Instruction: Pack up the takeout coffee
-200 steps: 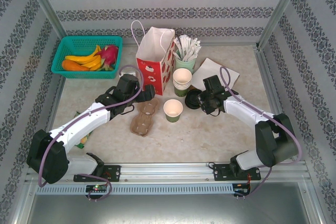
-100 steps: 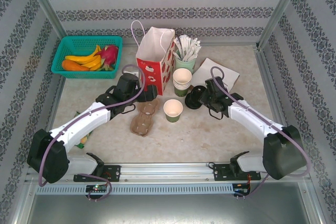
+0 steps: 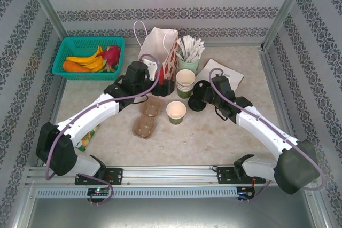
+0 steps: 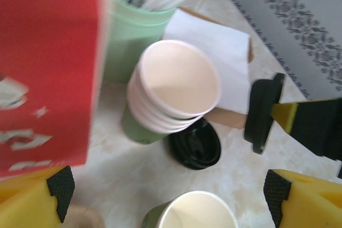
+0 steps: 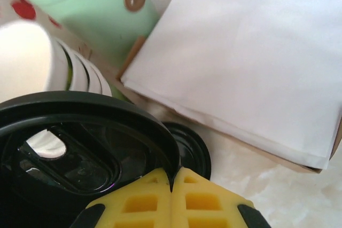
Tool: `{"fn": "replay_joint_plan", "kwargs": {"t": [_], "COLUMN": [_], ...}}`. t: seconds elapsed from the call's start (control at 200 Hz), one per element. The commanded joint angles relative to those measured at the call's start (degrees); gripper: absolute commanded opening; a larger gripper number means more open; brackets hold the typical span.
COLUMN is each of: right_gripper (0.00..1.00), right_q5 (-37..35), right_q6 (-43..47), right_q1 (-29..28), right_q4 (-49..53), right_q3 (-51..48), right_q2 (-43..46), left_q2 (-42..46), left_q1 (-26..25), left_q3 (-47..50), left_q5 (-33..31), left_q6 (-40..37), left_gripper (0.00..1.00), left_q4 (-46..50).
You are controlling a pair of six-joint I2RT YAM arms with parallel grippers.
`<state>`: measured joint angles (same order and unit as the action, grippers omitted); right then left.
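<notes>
Between the yellow tips of the right gripper [image 5: 172, 185] I have the rim of the black lid [image 5: 80, 148] pinched tight, both pads pressed against it. A second ago that gripper sat low over the lids on the table. Now the lid is up off the surface and tipped on edge, just beside the stack of cups [image 3: 185, 81], with a spare lid [image 3: 195, 103] left lying below it.

On my other side the left gripper [image 4: 168, 193] has its fingers spread wide and holds nothing. It has moved from above the pulp tray [image 3: 147, 117] up toward the paper bag [image 3: 159, 42] and now hangs close to the bag's red wall.

The paper cup [image 3: 176, 111] stands upright and uncovered on the table between the pulp tray and the spare lid, where it was before. The pulp tray has not moved either.

White print on the bag's red side is too blurred for me to read.
</notes>
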<state>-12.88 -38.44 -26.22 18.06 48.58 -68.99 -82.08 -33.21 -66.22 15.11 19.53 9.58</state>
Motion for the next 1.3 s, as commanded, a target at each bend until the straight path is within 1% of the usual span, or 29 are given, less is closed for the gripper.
{"fn": "replay_joint_plan", "kwargs": {"t": [0.0, 0.19, 0.255, 0.285, 0.415, 0.48, 0.54, 0.684, 0.734, 0.849, 0.939, 1.179, 1.259, 1.294], "right_gripper": [0.04, 0.04, 0.04, 0.04, 0.04, 0.04, 0.04, 0.04, 0.04, 0.04, 0.04, 0.05, 0.08, 0.11], "right_q5": [-6.6, -13.5, -14.7, -14.7, -14.7, -14.4, -14.3, -14.1, -14.3, -14.6, -14.5, -14.2, -13.4, -13.1], "right_q6": [-6.6, -12.5, -13.6, -14.0, -14.7, -15.4, -16.2, -17.3, -17.5, -18.3, -18.3, -17.6, -17.0, -16.6], "right_q1": [-2.3, -6.6, -7.3, -7.4, -8.4, -8.8, -9.1, -9.7, -9.9, -10.2, -10.3, -10.1, -9.8, -9.6], "right_q4": [-1.7, -4.9, -5.1, -5.3, -5.2, -4.6, -4.5, -4.6, -4.7, -5.0, -5.2, -6.0, -6.9, -6.8], "right_q3": [2.6, 4.1, 4.9, 5.2, 6.5, 6.9, 6.8, 7.1, 7.1, 7.1, 7.4, 7.6, 7.5, 7.6], "right_q2": [1.2, 0.3, -0.3, -0.6, -1.5, -1.8, -2.1, -3.2, -3.5, -3.8, -3.9, -3.7, -3.5, -3.2], "left_q2": [-2.1, -6.9, -8.3, -9.0, -11.3, -13.0, -14.8, -17.3, -17.8, -18.7, -18.8, -18.8, -18.7, -18.7], "left_q1": [-2.9, -5.6, -6.3, -6.5, -6.7, -6.7, -6.7, -6.8, -6.8, -7.0, -7.2, -7.2, -7.2, -7.2], "left_q3": [-2.1, -6.7, -8.1, -8.5, -9.2, -10.9, -12.8, -15.3, -15.8, -16.9, -17.0, -17.1, -17.3, -17.2], "left_q5": [1.1, 1.6, 0.7, -0.2, -3.0, -1.2, 0.7, 2.4, 2.3, 1.3, 0.9, 0.6, 0.3, 0.2], "left_q6": [-2.9, -0.2, 0.0, 0.2, 2.1, 1.6, 1.2, 0.6, 0.1, -1.4, -2.0, -3.2, -3.7, -4.2], "left_gripper": [0.9, 0.75, 0.72, 0.71, 0.63, 0.62, 0.58, 0.52, 0.48, 0.32, 0.23, 0.09, 0.04, 0.01], "left_q4": [-5.6, -8.8, -8.9, -9.1, -10.9, -11.1, -10.4, -10.3, -9.9, -8.5, -7.8, -6.7, -6.5, -6.5]}}
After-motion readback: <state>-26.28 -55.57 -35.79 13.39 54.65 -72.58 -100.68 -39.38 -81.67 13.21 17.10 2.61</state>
